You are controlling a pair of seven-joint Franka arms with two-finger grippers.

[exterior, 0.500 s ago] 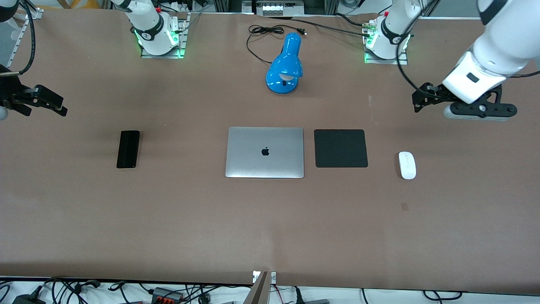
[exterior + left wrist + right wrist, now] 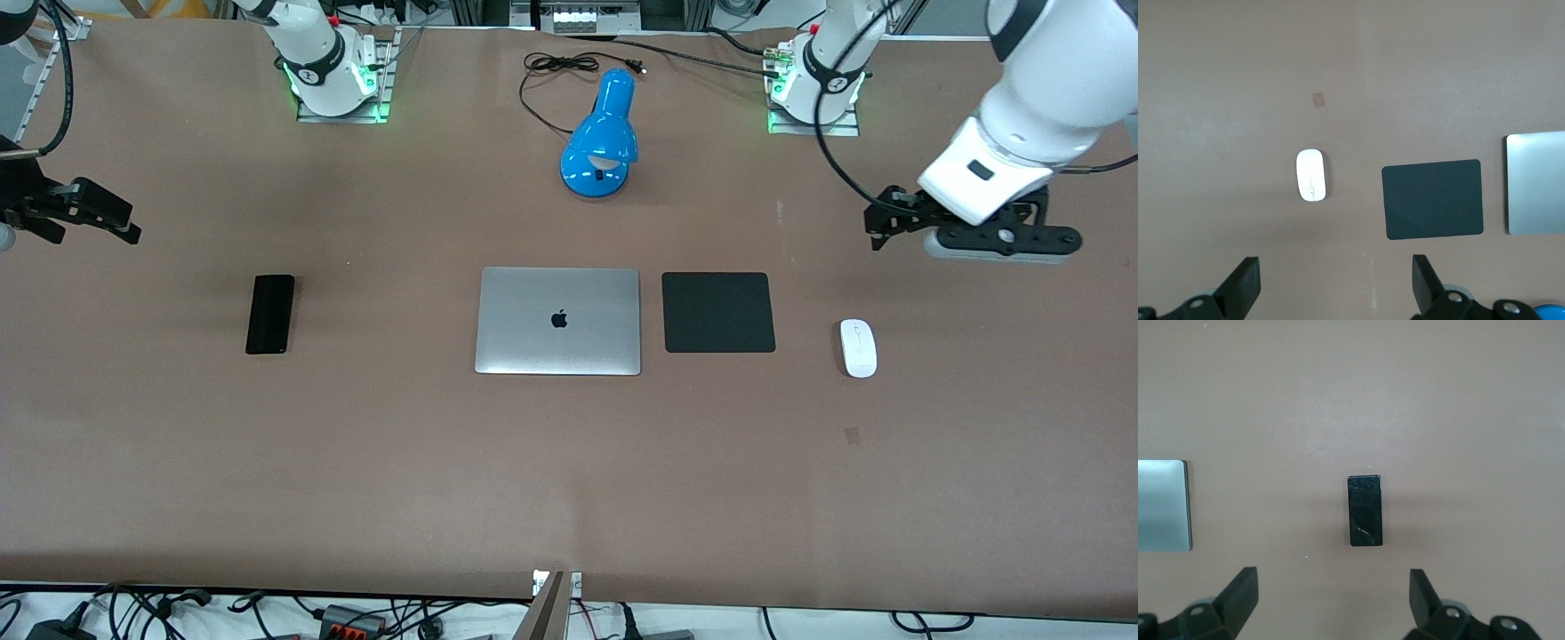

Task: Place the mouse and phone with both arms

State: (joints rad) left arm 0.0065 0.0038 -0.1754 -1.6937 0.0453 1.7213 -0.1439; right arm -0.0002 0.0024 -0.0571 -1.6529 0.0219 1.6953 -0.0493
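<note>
The white oval mouse (image 2: 858,348) lies on the brown table toward the left arm's end, beside the black mat; it also shows in the left wrist view (image 2: 1311,175). The black phone (image 2: 269,314) lies flat toward the right arm's end and shows in the right wrist view (image 2: 1365,510). My left gripper (image 2: 877,231) (image 2: 1336,280) hangs open and empty in the air over bare table, short of the mouse. My right gripper (image 2: 133,227) (image 2: 1333,593) is open and empty, high over the table's edge at the right arm's end, short of the phone.
A closed silver laptop (image 2: 558,321) lies at the table's middle, with a square black mat (image 2: 718,312) beside it toward the mouse. A blue desk lamp (image 2: 602,138) with a black cord stands farther from the front camera than the laptop.
My left arm has hardly moved, its gripper still open. The right arm has hardly moved. Mouse and phone lie as before.
</note>
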